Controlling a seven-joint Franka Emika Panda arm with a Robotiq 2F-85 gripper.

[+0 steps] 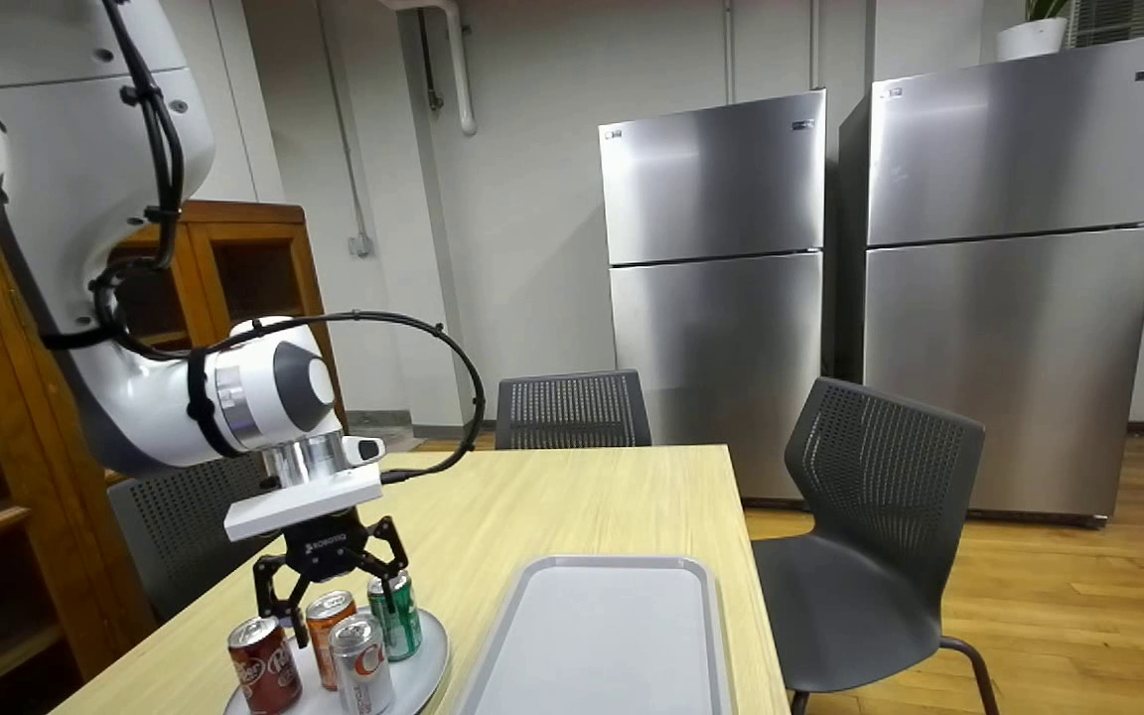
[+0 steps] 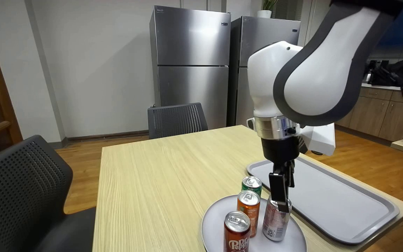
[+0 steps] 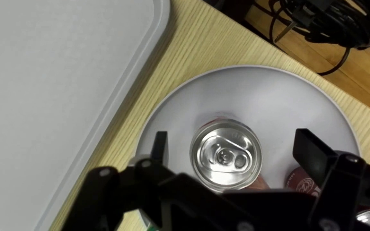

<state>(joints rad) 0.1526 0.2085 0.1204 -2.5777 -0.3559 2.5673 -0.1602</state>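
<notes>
Black tool, two fingers wide apart, over four cans on one plate beside one tray.

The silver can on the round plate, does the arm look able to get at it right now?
Probably yes: in the wrist view, the silver can shows between the fingers of the open tool, nothing lying on it. The Dr Pepper can appears close to one finger, though, and may leave little room.
</notes>
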